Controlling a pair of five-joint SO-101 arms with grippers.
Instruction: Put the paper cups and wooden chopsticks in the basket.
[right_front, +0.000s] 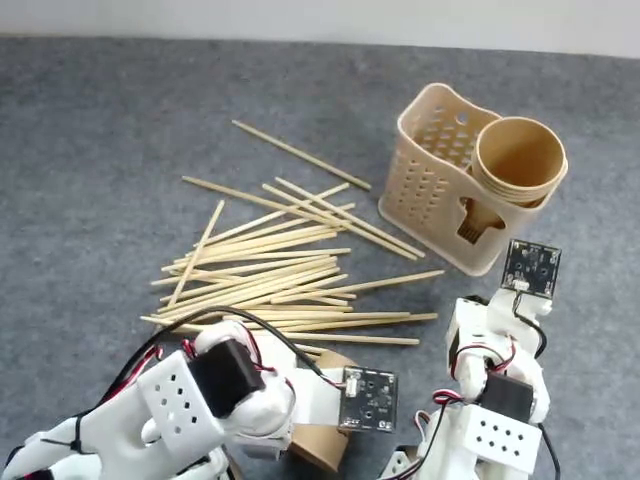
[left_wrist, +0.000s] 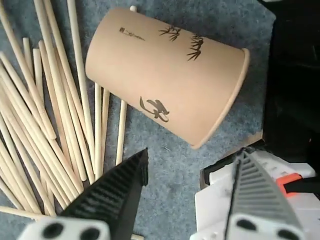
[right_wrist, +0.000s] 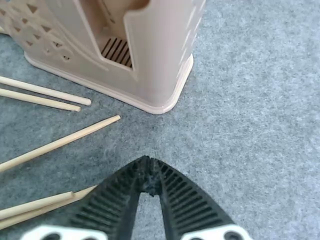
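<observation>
Wooden chopsticks lie scattered across the grey mat. Near them, the left gripper hangs with jaws spread above a tipped paper cup that rests on a few sticks. Rightward, stacked cups sit in the basket. Just beside it, the right gripper is clenched on nothing.

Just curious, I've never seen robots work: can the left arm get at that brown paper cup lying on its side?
Probably yes. The left arm's tool is open close to the brown paper cup, with nothing between them; the cup lies partly across loose wooden chopsticks.
</observation>
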